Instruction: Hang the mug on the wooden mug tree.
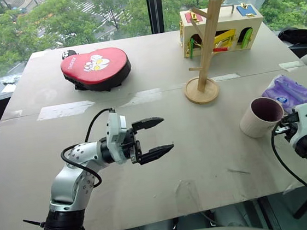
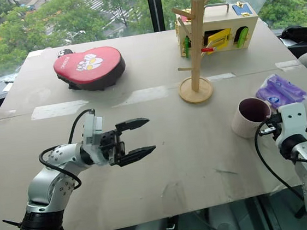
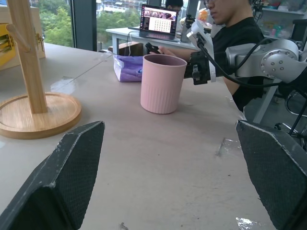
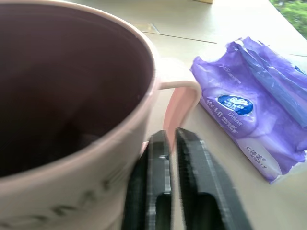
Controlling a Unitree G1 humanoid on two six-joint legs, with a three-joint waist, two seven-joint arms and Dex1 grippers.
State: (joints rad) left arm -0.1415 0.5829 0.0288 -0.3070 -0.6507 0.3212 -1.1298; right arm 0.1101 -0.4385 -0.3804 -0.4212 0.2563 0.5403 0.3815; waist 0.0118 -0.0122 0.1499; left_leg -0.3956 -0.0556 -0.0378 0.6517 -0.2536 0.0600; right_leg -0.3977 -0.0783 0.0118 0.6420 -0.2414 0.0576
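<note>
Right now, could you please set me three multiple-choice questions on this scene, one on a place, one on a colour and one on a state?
1. Where is the mug?
A. Hanging on a peg.
B. Upright on the table, beside the purple tissue packet.
C. On the red cushion.

2. What colour is the mug's inside?
A. Dark maroon.
B. Green.
C. Yellow.

3. How do the jaws of the left gripper stand?
A. Shut on the mug.
B. Shut on a peg.
C. Open, holding nothing.

Answers: 1 B, it stands on the table by the packet; 2 A, its inside shows dark maroon; 3 C, the jaws are spread wide over bare table.
</note>
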